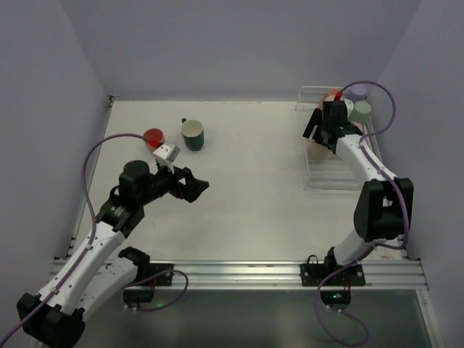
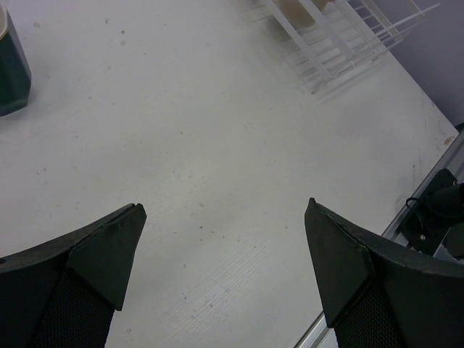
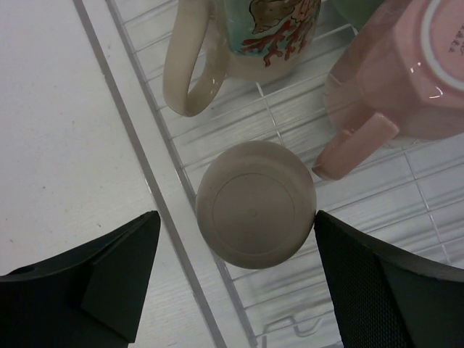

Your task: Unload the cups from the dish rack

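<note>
White counter (image 1: 246, 181): red cup (image 1: 154, 137), green cup (image 1: 193, 138) side by side, far left; rack (image 1: 328, 176) far right.

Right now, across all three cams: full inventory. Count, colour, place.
table: 1, white, under everything
dish rack: 1, white wire with clear sides, table's far right
red cup: 1, red, on table, far left
dark green mug: 1, dark green, on table beside red cup
tan cup: 1, tan, upside down in rack
cream mug: 1, cream with printed picture, in rack
pink mug: 1, pink, upside down in rack
light green cup: 1, light green, rack's far end
lavender cup: 1, lavender, rack's far corner
left gripper: open, over bare table
right gripper: open, above tan cup
</note>
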